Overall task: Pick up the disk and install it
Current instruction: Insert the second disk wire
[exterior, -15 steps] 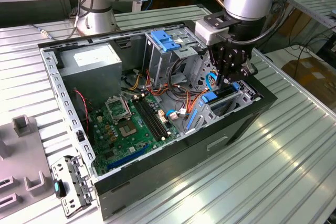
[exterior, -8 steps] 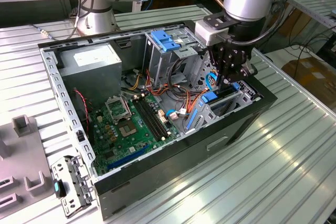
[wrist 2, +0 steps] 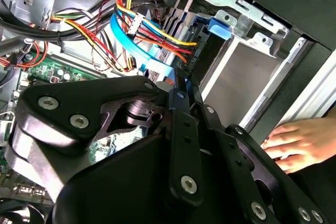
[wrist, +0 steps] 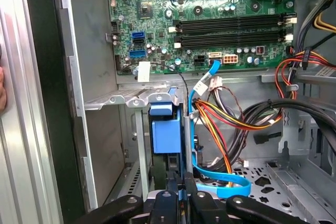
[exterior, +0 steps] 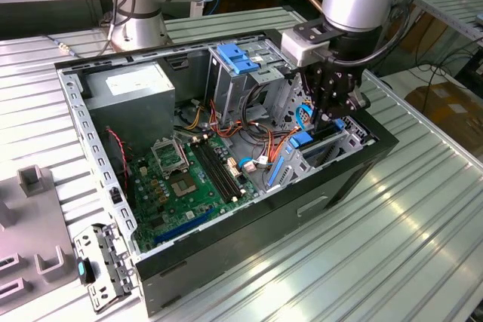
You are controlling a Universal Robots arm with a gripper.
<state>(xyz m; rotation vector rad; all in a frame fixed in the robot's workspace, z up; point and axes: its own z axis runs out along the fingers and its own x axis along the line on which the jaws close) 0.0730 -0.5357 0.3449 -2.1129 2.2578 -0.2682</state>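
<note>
The disk [exterior: 323, 135] stands on edge, dark with blue side rails, partly down in the metal drive bay [exterior: 317, 162] at the open computer case's corner on the exterior view's right. My gripper [exterior: 333, 111] is directly above it, its fingers closed on the disk's upper edge. In the first wrist view the gripper [wrist: 181, 199] pinches a thin blue-edged slab, and the disk's blue rail end [wrist: 165, 132] sits inside the bay [wrist: 105, 145]. The second wrist view has the fingertips meeting on the disk's dark part, away from its blue end.
Coloured cables [exterior: 249, 141] and a blue data cable [wrist: 220, 184] lie beside the bay. The motherboard [exterior: 181, 179] covers the case floor, with a grey power supply [exterior: 139, 92] behind. A person's hand [wrist 2: 299, 142] is beside the case. A loose bracket [exterior: 102, 262] lies outside.
</note>
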